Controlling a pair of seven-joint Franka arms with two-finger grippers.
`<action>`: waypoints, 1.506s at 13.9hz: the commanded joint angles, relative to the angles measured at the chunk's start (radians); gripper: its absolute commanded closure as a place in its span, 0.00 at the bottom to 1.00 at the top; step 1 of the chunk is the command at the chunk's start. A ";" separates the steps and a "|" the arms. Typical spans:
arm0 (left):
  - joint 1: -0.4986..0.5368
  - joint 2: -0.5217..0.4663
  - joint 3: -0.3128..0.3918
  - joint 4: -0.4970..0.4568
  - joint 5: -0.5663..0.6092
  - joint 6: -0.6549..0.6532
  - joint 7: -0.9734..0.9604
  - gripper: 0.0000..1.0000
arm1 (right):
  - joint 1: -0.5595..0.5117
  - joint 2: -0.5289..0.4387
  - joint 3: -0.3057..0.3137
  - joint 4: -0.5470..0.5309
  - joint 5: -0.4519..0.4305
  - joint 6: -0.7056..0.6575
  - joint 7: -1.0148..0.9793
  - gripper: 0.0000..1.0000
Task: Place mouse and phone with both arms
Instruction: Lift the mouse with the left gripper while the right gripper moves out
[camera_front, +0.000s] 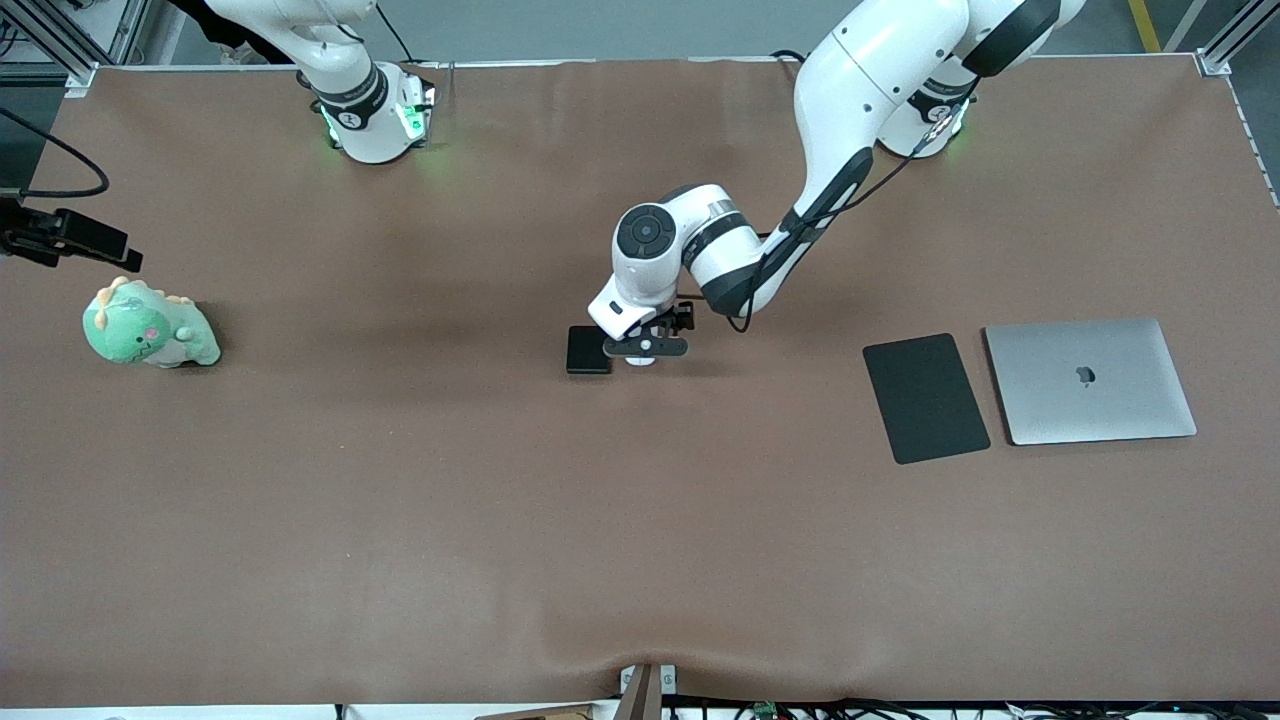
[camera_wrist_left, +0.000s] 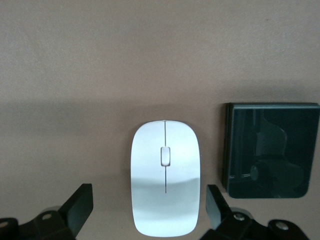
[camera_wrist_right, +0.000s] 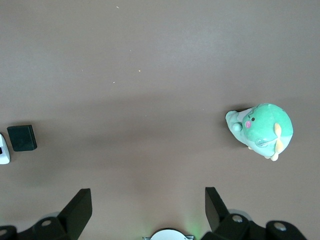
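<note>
The white mouse lies on the brown table, beside the black phone and toward the left arm's end from it. In the left wrist view the phone is a glossy dark slab close to the mouse. My left gripper hangs low over the mouse and hides it in the front view. That left gripper is open, one finger on each side of the mouse, neither touching it. My right gripper is open and empty, high over bare table near its own base. It is at the left edge of the front view.
A flat black mouse pad and a closed silver laptop lie side by side toward the left arm's end. A green plush dinosaur sits at the right arm's end, below my right gripper in the front view.
</note>
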 joint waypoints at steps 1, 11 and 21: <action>-0.012 0.012 0.008 0.011 0.028 0.015 -0.043 0.00 | -0.007 0.008 0.008 0.009 0.012 0.005 -0.004 0.00; -0.012 0.051 0.008 0.006 0.053 0.070 -0.045 0.11 | 0.023 0.080 0.008 0.015 -0.010 0.060 -0.016 0.00; 0.041 -0.044 0.007 0.019 0.053 -0.054 -0.018 1.00 | 0.089 0.146 0.008 0.016 0.002 0.099 -0.005 0.00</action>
